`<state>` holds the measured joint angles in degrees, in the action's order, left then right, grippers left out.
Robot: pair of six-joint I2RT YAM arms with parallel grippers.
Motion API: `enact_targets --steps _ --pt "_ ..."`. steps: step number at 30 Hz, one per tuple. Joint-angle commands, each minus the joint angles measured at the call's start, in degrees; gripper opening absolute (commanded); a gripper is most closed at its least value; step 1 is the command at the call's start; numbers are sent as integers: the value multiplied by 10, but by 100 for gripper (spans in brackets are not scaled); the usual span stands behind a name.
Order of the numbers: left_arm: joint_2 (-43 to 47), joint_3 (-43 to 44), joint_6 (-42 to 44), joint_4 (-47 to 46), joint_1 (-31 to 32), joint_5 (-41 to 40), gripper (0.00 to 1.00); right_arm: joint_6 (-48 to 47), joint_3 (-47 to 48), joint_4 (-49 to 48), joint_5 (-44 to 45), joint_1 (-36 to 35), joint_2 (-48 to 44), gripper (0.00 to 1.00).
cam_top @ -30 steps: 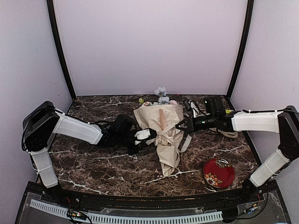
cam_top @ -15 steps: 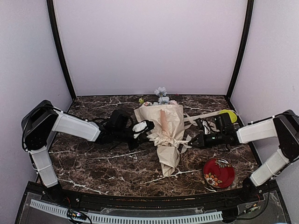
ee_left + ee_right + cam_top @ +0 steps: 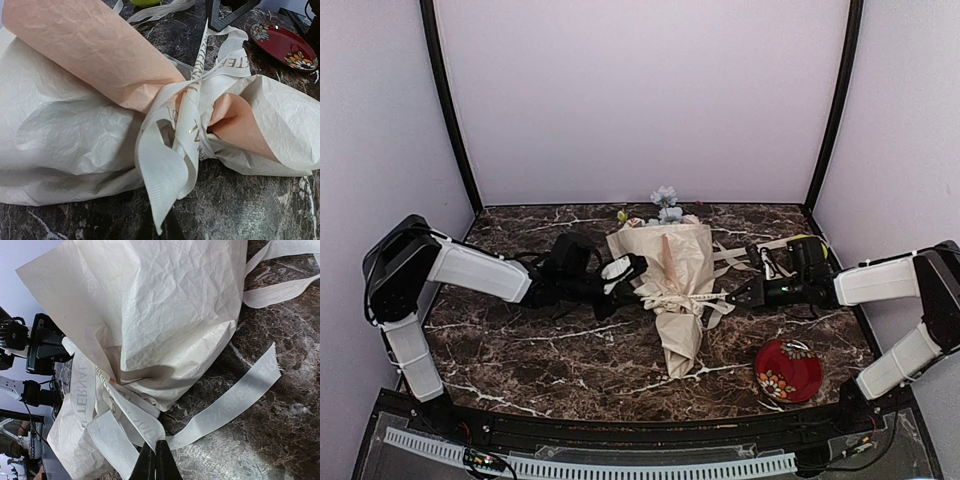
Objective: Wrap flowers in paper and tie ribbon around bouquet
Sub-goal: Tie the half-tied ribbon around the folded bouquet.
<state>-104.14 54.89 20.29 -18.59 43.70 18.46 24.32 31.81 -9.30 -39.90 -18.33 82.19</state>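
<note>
Left gripper [image 3: 638, 272]: clamped on ribbon [image 3: 672, 295], bouquet [image 3: 680, 250] at 3 o'clock
Right gripper [image 3: 732, 297]: clamped on ribbon, bouquet at 9 o'clock
Long axis: bouquet lies 12 to 6

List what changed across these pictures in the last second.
The right gripper pulled back to the right, away from the bouquet, drawing its end of the ribbon out sideways. The left gripper shifted slightly toward the back. Both kept shut on the ribbon. The bouquet and red dish stayed put.
</note>
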Motion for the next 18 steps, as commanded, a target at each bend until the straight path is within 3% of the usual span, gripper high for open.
enact_targets --steps 1,7,14,18 --pt "39 -36 8 79 -47 -4 0 3 19 5 50 3 28 0" --pt "40 -28 6 64 -46 31 0 17 21 -33 29 -13 37 0" --pt "17 3 7 90 -45 33 0 -1 43 -7 40 -19 35 0" --pt "25 6 31 95 -30 30 10 -10 47 8 48 -20 37 0"
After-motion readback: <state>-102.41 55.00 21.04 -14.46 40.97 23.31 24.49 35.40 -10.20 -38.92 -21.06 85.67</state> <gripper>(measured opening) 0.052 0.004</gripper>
